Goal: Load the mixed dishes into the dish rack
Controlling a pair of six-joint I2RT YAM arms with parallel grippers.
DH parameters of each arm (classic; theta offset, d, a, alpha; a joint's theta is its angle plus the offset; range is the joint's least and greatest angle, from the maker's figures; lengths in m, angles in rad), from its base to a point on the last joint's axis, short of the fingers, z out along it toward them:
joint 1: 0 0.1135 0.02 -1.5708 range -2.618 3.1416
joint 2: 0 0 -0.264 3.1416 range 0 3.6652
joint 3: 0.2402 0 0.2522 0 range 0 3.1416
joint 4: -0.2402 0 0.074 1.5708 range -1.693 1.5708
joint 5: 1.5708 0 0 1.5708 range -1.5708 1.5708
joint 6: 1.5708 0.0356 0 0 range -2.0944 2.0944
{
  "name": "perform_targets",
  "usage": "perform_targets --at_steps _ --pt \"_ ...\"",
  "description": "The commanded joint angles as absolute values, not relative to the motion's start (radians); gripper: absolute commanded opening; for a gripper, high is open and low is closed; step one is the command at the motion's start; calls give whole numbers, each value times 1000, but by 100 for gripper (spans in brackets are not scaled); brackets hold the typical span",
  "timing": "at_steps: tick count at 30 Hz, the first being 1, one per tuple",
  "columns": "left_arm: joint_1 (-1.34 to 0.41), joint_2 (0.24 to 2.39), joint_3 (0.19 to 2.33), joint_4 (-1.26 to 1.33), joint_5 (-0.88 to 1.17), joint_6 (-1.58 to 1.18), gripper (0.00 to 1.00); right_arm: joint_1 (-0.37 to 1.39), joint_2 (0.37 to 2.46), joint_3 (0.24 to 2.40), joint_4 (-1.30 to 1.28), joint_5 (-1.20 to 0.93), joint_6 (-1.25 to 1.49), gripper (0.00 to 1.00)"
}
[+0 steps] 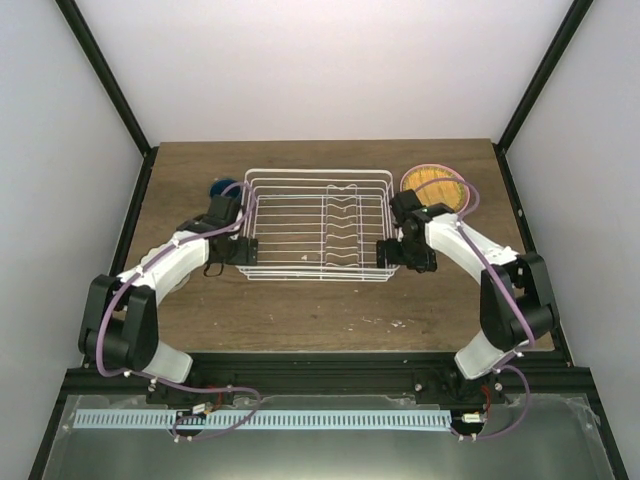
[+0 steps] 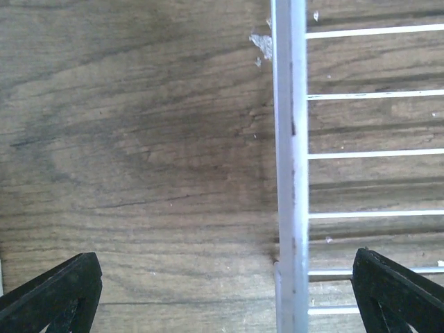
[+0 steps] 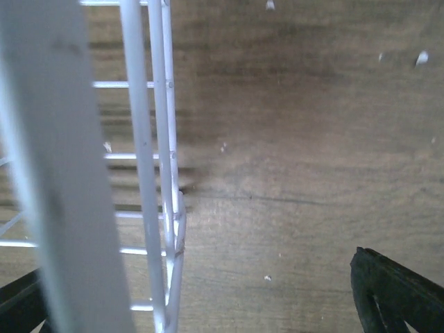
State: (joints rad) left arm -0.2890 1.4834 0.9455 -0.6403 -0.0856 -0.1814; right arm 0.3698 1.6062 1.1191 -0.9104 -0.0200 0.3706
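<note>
At the near edge of the wooden table, two arm bases side by side, each arm bent forward and inward toward the middle. A little farther in, the left gripper at the near left corner of the dish rack, jaws released and spread wide. From the left wrist view, black fingers at the bottom corners of the picture, with the rack's white end rim running upright between them, nearer the right-hand one yet apart from it; nothing clasped. Bare wood grain to the left of that rim, thin floor wires to its right.

Opposite, the right gripper at the near right corner of the rack, likewise released and wide. From the right wrist view, one of its fingers low on the right over bare wood, the other low on the left behind blurred white wires of the rack's end wall; wall between the two, not pinched.

Mid-table, the rack itself: white wire, rectangular, long side across the table, wavy plate dividers in its right half.

Farther back, outside the rack, a dark blue mug just beside the far left corner, partly hidden by the left arm. By the far right corner, also outside and flat on the table, a round yellow-orange plate, near edge hidden by the right arm.
</note>
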Motion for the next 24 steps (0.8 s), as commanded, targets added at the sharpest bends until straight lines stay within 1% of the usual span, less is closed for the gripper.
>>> perform_targets --at_steps 1,7,17,24 --pt "-314 1454 919 -710 -63 -197 100 382 1549 1055 -957 -52 397 100" --pt "-377 1428 898 -745 -55 -248 100 382 1505 986 -963 -67 412 100" --pt "-519 1412 912 -833 -35 -361 100 382 1469 953 -999 -78 413 100" --pt "-547 1379 873 -851 -28 -428 100 382 1464 954 -1032 -94 416 100"
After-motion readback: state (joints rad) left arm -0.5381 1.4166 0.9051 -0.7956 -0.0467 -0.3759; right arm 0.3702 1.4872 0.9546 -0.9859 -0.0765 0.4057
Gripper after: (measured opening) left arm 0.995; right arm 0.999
